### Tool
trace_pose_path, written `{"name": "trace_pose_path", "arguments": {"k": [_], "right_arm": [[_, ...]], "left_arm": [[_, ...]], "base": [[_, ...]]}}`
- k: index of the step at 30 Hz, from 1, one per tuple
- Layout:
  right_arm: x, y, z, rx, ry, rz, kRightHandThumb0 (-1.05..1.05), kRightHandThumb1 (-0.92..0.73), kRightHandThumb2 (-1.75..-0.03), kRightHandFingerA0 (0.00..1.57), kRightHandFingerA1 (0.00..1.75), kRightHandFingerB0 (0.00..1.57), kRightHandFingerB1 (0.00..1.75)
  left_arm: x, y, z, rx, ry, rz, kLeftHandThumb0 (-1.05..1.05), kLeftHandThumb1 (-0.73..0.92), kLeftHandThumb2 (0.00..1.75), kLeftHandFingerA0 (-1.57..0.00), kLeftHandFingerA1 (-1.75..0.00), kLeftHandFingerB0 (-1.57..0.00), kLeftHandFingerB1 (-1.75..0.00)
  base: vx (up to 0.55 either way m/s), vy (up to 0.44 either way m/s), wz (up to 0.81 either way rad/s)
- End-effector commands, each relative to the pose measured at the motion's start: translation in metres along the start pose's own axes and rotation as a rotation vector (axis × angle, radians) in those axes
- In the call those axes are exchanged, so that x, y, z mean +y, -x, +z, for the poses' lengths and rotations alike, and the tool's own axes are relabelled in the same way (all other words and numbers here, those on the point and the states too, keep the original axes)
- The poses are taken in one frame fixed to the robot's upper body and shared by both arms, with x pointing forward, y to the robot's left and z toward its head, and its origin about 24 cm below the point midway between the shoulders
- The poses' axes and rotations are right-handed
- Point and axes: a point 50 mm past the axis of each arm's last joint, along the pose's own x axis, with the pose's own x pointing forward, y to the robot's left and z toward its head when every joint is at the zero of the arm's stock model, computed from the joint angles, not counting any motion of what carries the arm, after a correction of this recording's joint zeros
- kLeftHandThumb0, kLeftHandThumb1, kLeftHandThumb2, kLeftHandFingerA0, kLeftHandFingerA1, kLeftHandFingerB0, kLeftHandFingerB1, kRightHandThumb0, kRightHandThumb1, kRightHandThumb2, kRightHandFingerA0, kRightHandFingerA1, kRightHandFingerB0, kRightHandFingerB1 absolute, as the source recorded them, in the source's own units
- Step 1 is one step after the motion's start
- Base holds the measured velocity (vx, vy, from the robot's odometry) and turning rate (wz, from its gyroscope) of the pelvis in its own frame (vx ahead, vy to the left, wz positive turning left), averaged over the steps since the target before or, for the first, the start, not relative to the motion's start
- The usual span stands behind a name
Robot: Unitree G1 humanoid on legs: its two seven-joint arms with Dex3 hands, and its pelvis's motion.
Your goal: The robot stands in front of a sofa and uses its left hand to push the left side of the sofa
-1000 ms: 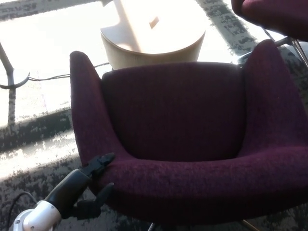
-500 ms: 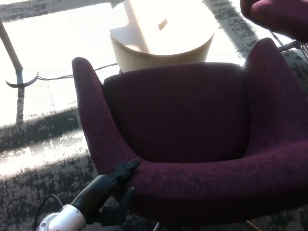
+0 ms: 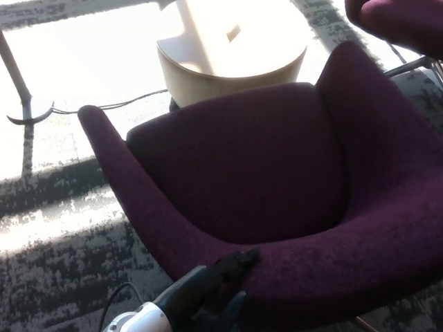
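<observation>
A dark purple upholstered sofa chair (image 3: 277, 180) fills most of the head view, turned so its left arm points up-left. My left hand (image 3: 218, 287) comes in from the bottom left on a black and white forearm. Its fingers are spread and press against the front left edge of the seat, holding nothing. My right hand does not show.
A round beige table (image 3: 232, 52) stands just behind the chair in bright sunlight. A thin floor-lamp base (image 3: 28, 111) with a cable sits at the far left. Part of a second purple chair (image 3: 401, 21) shows at the top right. Grey patterned carpet lies to the left.
The chair has swung, its left front going right and its back tilting anticlockwise. My left hand has followed rightwards along the seat edge, still pressed on it.
</observation>
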Motion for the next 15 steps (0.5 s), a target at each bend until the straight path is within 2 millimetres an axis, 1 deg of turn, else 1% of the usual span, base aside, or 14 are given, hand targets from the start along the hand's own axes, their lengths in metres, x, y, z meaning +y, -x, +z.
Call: {"name": "trace_pose_path", "arguments": {"k": [1, 2, 3, 4, 5, 6, 8, 13, 14, 15], "right_arm": [[-0.003, 0.002, -0.004, 0.012, 0.001, -0.002, -0.50, -0.67, -0.60, 0.83, 0.72, 0.74, 0.46], [-0.003, 0.002, -0.004, 0.012, 0.001, -0.002, -0.50, -0.67, -0.60, 0.83, 0.72, 0.74, 0.46], [-0.003, 0.002, -0.004, 0.017, 0.007, -0.003, -0.51, -0.68, -0.61, 0.82, 0.69, 0.73, 0.45], [-0.003, 0.002, -0.004, 0.017, 0.009, -0.004, -0.48, -0.67, -0.60, 0.83, 0.69, 0.73, 0.46], [-0.003, 0.002, -0.004, 0.015, 0.008, -0.005, -0.48, -0.67, -0.60, 0.83, 0.69, 0.73, 0.46], [-0.004, 0.001, -0.003, 0.011, 0.001, -0.008, -0.48, -0.66, -0.60, 0.83, 0.71, 0.73, 0.46], [-0.005, 0.001, -0.003, 0.005, -0.006, -0.012, -0.48, -0.66, -0.60, 0.83, 0.71, 0.74, 0.46], [-0.004, 0.001, -0.003, 0.009, -0.005, -0.013, -0.48, -0.66, -0.60, 0.83, 0.70, 0.74, 0.46], [-0.004, 0.001, -0.003, 0.010, -0.016, -0.012, -0.47, -0.65, -0.60, 0.84, 0.71, 0.74, 0.47], [-0.004, 0.001, -0.003, 0.011, -0.015, -0.012, -0.48, -0.65, -0.60, 0.84, 0.70, 0.74, 0.46]], "left_arm": [[-0.021, -0.014, 0.019, -0.040, -0.051, -0.110, -1.00, 0.87, 1.27, -0.05, -0.10, -0.10, -0.07], [-0.021, -0.014, 0.019, -0.040, -0.051, -0.110, -1.00, 0.87, 1.27, -0.05, -0.10, -0.10, -0.07], [-0.023, -0.015, 0.020, -0.039, -0.047, -0.126, -0.94, 0.92, 0.83, 0.00, -0.14, 0.00, -0.21], [-0.025, -0.016, 0.022, -0.044, -0.043, -0.137, -1.01, 0.89, 1.27, 0.00, -0.10, -0.03, -0.05], [-0.026, -0.017, 0.023, -0.050, -0.041, -0.141, -1.01, 0.89, 1.27, 0.00, -0.10, -0.03, -0.05], [-0.030, -0.020, 0.027, -0.057, -0.068, -0.157, -0.96, 0.85, 1.25, -0.02, -0.16, -0.04, -0.10], [-0.034, -0.023, 0.030, -0.060, -0.088, -0.170, -0.90, 0.80, 1.23, -0.03, -0.20, -0.04, -0.13], [-0.037, -0.025, 0.032, -0.053, -0.124, -0.181, -0.91, 0.81, 1.25, -0.03, -0.20, -0.04, -0.12], [-0.042, -0.029, 0.034, -0.053, -0.172, -0.196, -1.00, 0.88, 1.28, -0.05, -0.19, -0.09, -0.07], [-0.044, -0.030, 0.035, -0.052, -0.172, -0.205, -1.00, 0.87, 1.27, -0.05, -0.22, -0.10, -0.08]], "base": [[0.00, 0.000, 0.00], [0.00, 0.000, 0.00], [0.00, 0.000, 0.00], [0.00, 0.000, 0.00], [0.00, 0.000, 0.00], [0.00, 0.000, 0.00], [0.00, 0.000, 0.00], [0.00, 0.000, 0.00], [0.00, 0.000, 0.00], [0.00, 0.000, 0.00]]}}
